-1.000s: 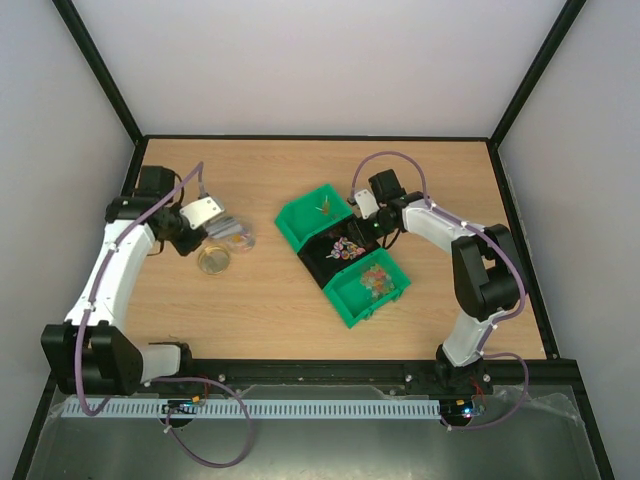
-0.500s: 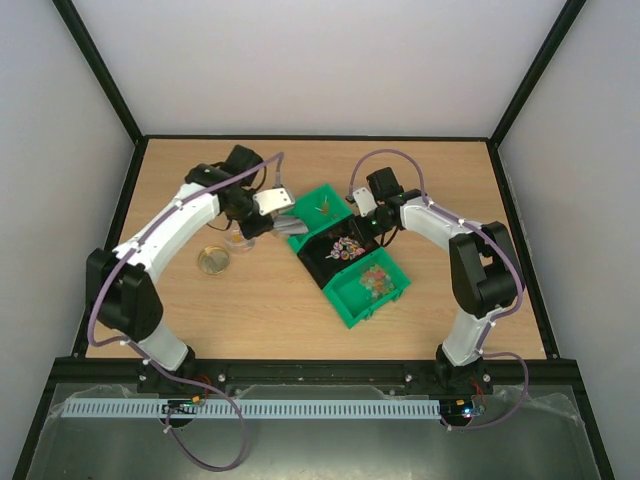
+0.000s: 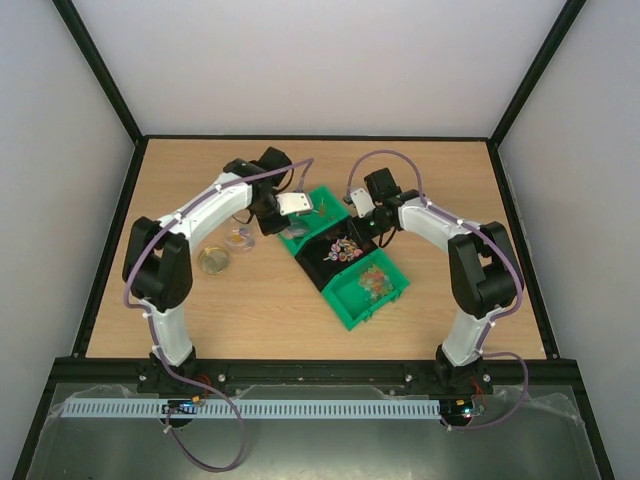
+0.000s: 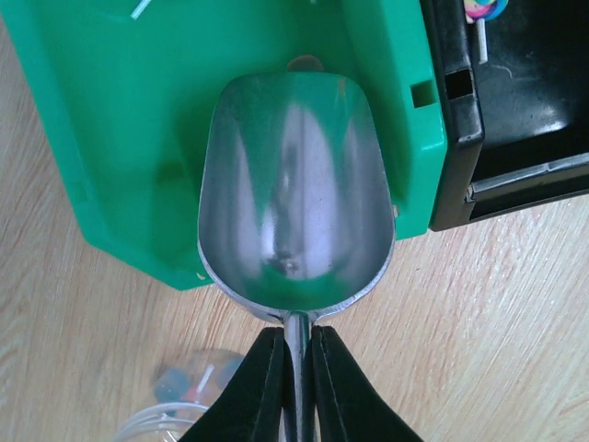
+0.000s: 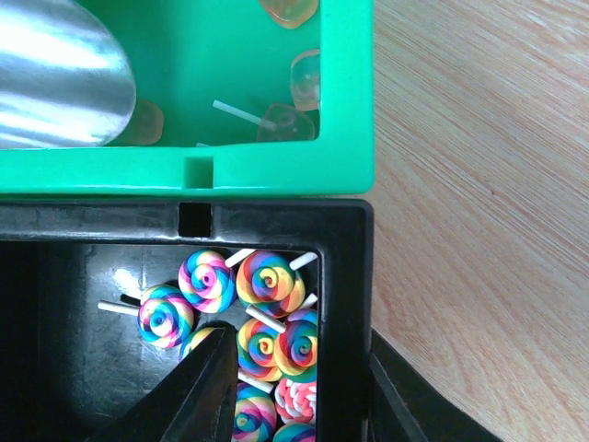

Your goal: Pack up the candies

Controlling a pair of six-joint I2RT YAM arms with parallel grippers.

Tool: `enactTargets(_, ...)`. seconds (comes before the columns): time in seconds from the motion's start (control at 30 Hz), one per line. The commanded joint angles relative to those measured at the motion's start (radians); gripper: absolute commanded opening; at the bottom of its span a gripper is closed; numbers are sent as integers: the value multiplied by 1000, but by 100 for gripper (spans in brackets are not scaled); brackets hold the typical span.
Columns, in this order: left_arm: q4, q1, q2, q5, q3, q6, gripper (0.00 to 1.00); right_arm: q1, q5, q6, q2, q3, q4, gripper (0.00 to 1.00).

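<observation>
Candies point(image 5: 267, 281) with rainbow swirls and white sticks lie heaped in one corner of the black bin point(image 5: 276, 216), which sits in the middle of a row of three bins on the table point(image 3: 250, 300). Against the far side of the black bin, touching it, stands a green bin point(image 4: 110, 138) with a few amber candies point(image 5: 304, 78) along its wall. Against the near side of the black bin is a second green bin point(image 3: 350, 305), with mixed candies point(image 3: 375, 280) inside.

Your right gripper point(image 5: 296, 350) hangs over the swirl corner of the black bin with its jaws partly spread. One finger is inside the bin just beside the candies. The other is outside the bin's side wall, so the wall and several candies lie between them. You cannot tell whether either finger touches anything.

Your left gripper point(image 4: 296, 341) is pressed tight on the thin handle of a metal scoop point(image 4: 294, 193). The scoop's bowl is over the first green bin, close to the wall it shares with the black bin, and its bowl looks bare.

Well to the left of the black bin, two clear dishes point(image 3: 240, 237) sit on the wood, and the one nearer the bins holds a few small sweets.
</observation>
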Motion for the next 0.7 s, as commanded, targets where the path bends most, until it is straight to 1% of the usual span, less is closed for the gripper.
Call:
enactTargets(0.0,-37,-30,41,-31,42,85,2,10,-18,10,-1,-13,-31,33)
enactTargets(0.23,-54,-64,150,-21,71,73,2,14,-22,30,11,-8,-21,28)
enactTargets(0.4,-25,-66,194,9,71,39,2,18,-24,42,10,-11,-12,17)
enactTargets(0.43,-13,-68,200,19,66,28,2,18,-24,46,10,-11,-9,13)
enactTargets(0.53,21,-79,217,36,44,14,2,21,-25,48,14,-13,-5,6)
enactTargets(0.6,59,-92,223,46,22,2,2,23,-26,49,15,-15,-2,2)
enactTargets(0.67,98,-99,232,73,5,-21,2,24,-32,47,15,-16,-3,1)
